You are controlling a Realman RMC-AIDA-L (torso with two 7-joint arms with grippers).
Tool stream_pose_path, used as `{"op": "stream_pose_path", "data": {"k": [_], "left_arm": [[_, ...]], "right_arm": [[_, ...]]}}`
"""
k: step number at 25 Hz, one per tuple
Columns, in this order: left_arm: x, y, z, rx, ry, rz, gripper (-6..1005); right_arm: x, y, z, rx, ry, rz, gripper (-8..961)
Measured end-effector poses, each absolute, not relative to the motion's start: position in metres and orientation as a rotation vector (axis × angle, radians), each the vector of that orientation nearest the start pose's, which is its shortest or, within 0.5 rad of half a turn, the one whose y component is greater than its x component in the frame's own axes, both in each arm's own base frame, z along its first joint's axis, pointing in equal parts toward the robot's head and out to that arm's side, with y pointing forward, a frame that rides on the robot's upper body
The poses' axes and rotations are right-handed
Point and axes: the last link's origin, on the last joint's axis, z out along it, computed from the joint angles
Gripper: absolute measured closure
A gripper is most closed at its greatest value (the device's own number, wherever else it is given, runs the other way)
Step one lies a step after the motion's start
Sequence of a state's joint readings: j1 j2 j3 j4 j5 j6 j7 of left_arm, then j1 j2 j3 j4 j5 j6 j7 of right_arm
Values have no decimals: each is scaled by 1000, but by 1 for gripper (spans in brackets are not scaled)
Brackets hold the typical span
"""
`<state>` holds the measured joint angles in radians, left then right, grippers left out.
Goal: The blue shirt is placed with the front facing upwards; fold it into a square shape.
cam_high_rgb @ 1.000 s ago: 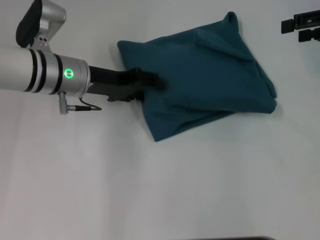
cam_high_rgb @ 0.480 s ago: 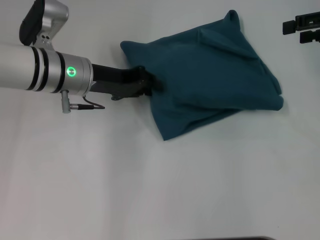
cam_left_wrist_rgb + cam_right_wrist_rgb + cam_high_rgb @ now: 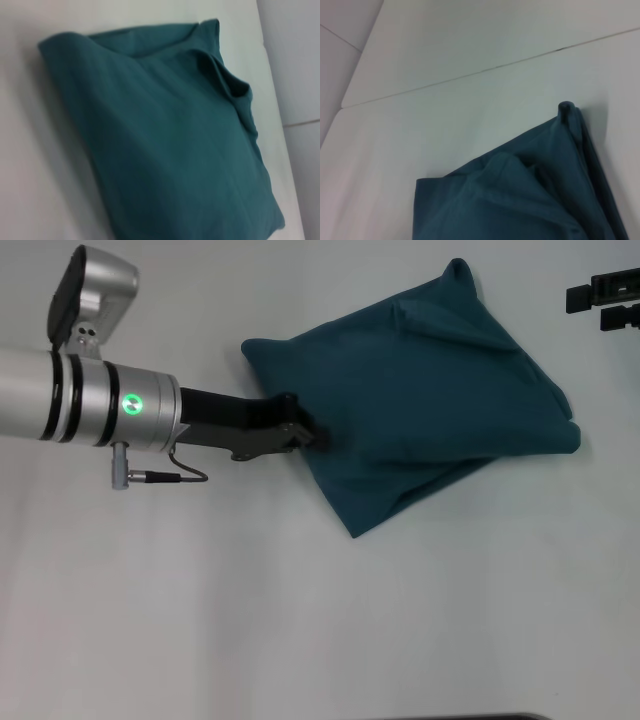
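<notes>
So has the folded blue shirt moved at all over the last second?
Yes. The blue shirt has slid toward the robot's right: in the head view its right corner now lies nearer the parked right gripper, with the left gripper at its edge.

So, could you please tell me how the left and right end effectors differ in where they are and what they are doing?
The left end effector reaches across the white table and meets the left edge of the folded blue shirt; the right end effector sits apart from the shirt at the far right corner. The left arm shows in part, while only the right one's tip is in view. Both look dark.
</notes>
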<state>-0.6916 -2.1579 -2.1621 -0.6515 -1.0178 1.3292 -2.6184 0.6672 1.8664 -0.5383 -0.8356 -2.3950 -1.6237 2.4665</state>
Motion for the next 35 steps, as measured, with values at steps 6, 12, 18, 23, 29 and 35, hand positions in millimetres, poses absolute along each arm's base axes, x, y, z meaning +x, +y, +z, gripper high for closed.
{"op": "stream_pose_path", "data": {"k": [6, 12, 18, 23, 29, 35], "left_arm": [[-211, 355, -71, -2320, -2070, -435, 995], [-211, 346, -63, -2397, -2028, -588, 939], [-224, 346, -59, -2269, -2127, -601, 831], [-227, 346, -60, -2248, -2133, -594, 679], [-229, 350, -71, -2176, -2158, -491, 301], [-225, 354, -79, -2157, -2146, -445, 106]], "right_arm": [[281, 379, 121, -2199, 1718, 349, 207], [281, 379, 121, -2201, 1716, 349, 208], [281, 379, 121, -2203, 1711, 350, 210], [281, 380, 121, -2205, 1708, 350, 211], [280, 380, 121, -2206, 1708, 350, 212], [279, 381, 121, -2208, 1707, 353, 214]]}}
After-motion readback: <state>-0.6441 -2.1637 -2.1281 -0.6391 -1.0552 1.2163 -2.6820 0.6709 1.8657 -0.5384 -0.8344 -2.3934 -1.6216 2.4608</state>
